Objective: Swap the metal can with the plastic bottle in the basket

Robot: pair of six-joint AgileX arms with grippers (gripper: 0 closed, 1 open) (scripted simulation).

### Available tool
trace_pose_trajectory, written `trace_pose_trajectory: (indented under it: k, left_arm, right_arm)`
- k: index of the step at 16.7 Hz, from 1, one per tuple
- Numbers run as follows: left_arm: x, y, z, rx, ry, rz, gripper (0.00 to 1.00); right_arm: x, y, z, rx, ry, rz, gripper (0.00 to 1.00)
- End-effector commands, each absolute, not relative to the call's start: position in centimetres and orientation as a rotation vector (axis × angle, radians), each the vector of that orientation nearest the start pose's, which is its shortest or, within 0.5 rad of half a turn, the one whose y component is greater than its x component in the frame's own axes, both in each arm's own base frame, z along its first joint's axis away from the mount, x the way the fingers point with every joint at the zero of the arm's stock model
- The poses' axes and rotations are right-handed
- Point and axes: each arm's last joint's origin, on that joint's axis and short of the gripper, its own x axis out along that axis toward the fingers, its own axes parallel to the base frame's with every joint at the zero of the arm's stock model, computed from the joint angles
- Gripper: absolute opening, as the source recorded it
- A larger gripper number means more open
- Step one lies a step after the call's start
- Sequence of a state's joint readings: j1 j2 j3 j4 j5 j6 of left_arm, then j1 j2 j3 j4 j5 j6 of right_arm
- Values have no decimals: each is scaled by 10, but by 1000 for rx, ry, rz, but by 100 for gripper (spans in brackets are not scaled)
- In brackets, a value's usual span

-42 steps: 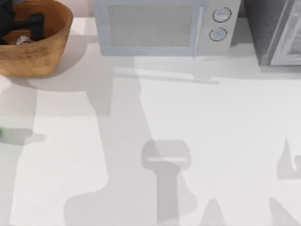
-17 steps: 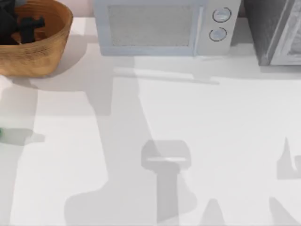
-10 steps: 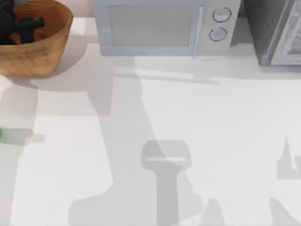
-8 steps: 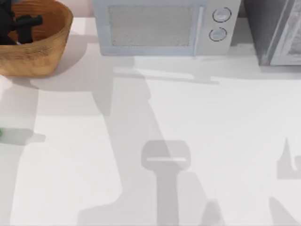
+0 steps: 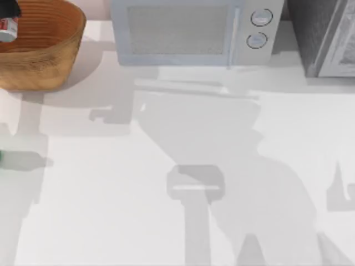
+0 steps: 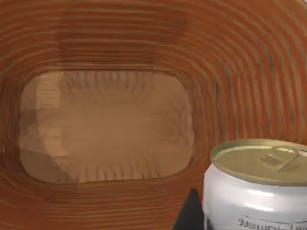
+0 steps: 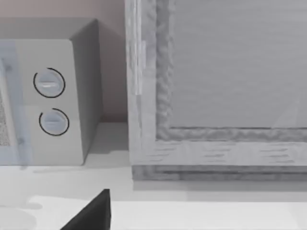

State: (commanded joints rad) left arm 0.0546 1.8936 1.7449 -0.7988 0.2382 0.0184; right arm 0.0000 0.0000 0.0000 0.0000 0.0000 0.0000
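The metal can (image 5: 6, 29), white with a red label, hangs over the inside of the basket (image 5: 52, 55) at the table's back left. My left gripper (image 5: 8, 12) is shut on it from above. In the left wrist view the can (image 6: 256, 184) with its dull gold top sits close by, one dark finger (image 6: 189, 216) against its side, and the ribbed basket floor (image 6: 105, 124) lies bare below. A green sliver of the plastic bottle (image 5: 1, 157) shows at the table's left edge. A dark part of my right gripper (image 7: 91, 213) shows in the right wrist view.
A microwave (image 5: 191, 30) stands at the back centre, with a grey cabinet (image 5: 327, 36) at the back right. The right wrist view faces the microwave's knobs (image 7: 48, 103) and the cabinet front (image 7: 216, 86). Arm shadows cross the white tabletop (image 5: 183, 166).
My left gripper was low inside the basket. It has risen and drifted left with the can, which now hangs above the basket floor. The arm shadows on the table have shifted.
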Motion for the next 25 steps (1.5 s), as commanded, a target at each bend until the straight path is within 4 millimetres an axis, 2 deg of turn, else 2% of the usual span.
trace_pose_trajectory:
  k: [3, 6, 9, 12, 15, 19, 21, 25]
  left_arm:
    - [346, 10, 326, -93, 773, -163, 0]
    - [269, 2, 330, -59, 607, -151, 0]
    - [199, -2, 309, -32, 443, -127, 0]
    - [148, -3, 269, -13, 287, -95, 0]
    - [119, -3, 224, -3, 152, -60, 0]
    - [106, -2, 176, 0, 36, -18, 0]
    - [106, -1, 163, 0, 7, -4, 0]
    - [106, -1, 160, 0, 0, 0, 0]
  right_arm:
    - [106, -1, 160, 0, 0, 0, 100]
    - [106, -1, 160, 0, 0, 0, 100]
    - [106, -1, 160, 0, 0, 0, 100]
    - [106, -1, 160, 0, 0, 0, 100]
    - [106, -1, 160, 0, 0, 0, 100]
    - [106, -1, 160, 0, 0, 0, 100]
    - [106, -1, 160, 0, 0, 0, 100]
    - [106, -1, 160, 0, 0, 0, 100]
